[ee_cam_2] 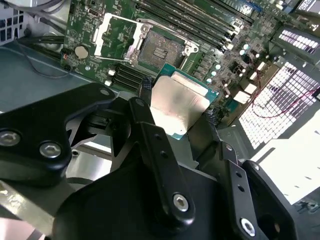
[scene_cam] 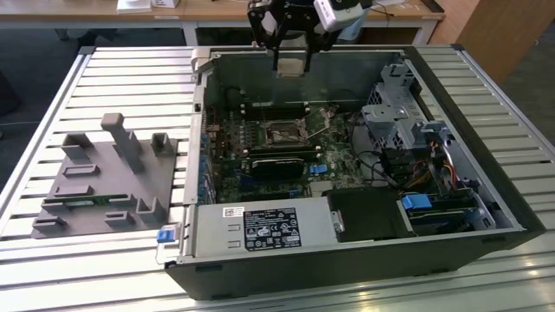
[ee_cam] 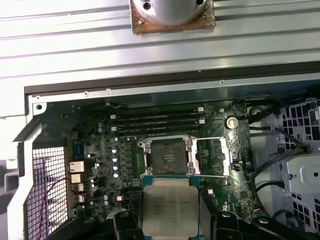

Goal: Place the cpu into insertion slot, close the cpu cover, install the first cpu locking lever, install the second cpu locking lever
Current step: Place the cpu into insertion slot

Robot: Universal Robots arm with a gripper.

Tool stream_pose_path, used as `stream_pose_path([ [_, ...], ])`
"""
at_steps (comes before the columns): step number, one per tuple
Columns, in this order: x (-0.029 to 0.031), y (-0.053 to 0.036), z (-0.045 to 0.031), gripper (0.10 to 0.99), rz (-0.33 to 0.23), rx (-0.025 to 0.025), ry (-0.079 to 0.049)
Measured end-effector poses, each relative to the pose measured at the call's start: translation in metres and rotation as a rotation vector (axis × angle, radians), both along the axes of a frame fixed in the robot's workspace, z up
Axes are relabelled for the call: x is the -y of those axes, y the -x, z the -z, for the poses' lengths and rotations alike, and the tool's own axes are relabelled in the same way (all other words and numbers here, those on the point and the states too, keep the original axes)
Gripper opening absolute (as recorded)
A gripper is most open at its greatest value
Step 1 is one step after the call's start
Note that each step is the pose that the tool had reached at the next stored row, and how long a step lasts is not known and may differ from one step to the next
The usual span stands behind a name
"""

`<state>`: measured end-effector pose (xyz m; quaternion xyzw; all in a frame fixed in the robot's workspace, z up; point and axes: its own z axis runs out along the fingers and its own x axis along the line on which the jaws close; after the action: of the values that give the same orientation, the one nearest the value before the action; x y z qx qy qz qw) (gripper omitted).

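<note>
Pincer (ee_cam: 170,220) is gripping the cpu (ee_cam: 169,202) by its side edges, hanging above the motherboard (ee_cam: 105,150). Insertion slot (ee_cam: 167,156) is sitting bare, cpu cover (ee_cam: 212,157) lying flipped open beside it. Case (ee_cam: 100,93) is sitting on the desk (ee_cam: 150,60).

Silver cpu (ee_cam: 170,206) aloft above bare insertion slot (ee_cam: 167,156), cpu cover (ee_cam: 196,159) open.

The arm (scene_cam: 295,16) enters at the upper edge of the exterior view, its claw (scene_cam: 290,64) pointing straight down. In the second wrist view, two black fingers (ee_cam_2: 150,130) press on opposite edges of the cpu (ee_cam_2: 181,102), which is held flat between the tips.
</note>
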<state>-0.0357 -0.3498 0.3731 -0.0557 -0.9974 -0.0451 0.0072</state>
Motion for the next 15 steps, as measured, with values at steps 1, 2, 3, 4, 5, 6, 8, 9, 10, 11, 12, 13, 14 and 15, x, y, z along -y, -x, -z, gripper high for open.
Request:
stream_pose_path([
  [1, 0.0000, 0.0000, 0.0000, 0.537, 0.009, 0.0000, 0.000],
  [2, 0.0000, 0.0000, 0.0000, 0.537, 0.019, 0.0000, 0.000],
  [3, -0.0001, 0.0000, 0.0001, 0.537, 0.028, 0.0000, 0.000],
  [4, -0.0001, 0.0001, 0.0001, 0.537, 0.039, 0.0001, 0.000],
  [5, -0.0001, 0.0002, 0.0001, 0.537, 0.050, 0.0001, 0.000],
  [6, -0.0001, 0.0003, 0.0001, 0.537, 0.061, 0.0001, 0.001],
  [8, -0.0001, 0.0003, 0.0001, 0.537, 0.081, 0.0000, 0.001],
  [9, -0.0001, 0.0004, 0.0000, 0.537, 0.090, 0.0000, 0.001],
  [10, -0.0001, 0.0004, 0.0001, 0.537, 0.101, 0.0000, 0.001],
  [11, -0.0001, 0.0005, 0.0001, 0.537, 0.113, 0.0000, 0.001],
  [12, -0.0001, 0.0005, 0.0001, 0.537, 0.124, 0.0000, 0.001],
  [13, -0.0001, 0.0005, 0.0001, 0.537, 0.132, -0.0001, 0.001],
  [14, -0.0001, 0.0005, 0.0001, 0.537, 0.138, -0.0001, 0.001],
  [15, -0.0001, 0.0005, 0.0001, 0.537, 0.142, 0.0000, 0.001],
])
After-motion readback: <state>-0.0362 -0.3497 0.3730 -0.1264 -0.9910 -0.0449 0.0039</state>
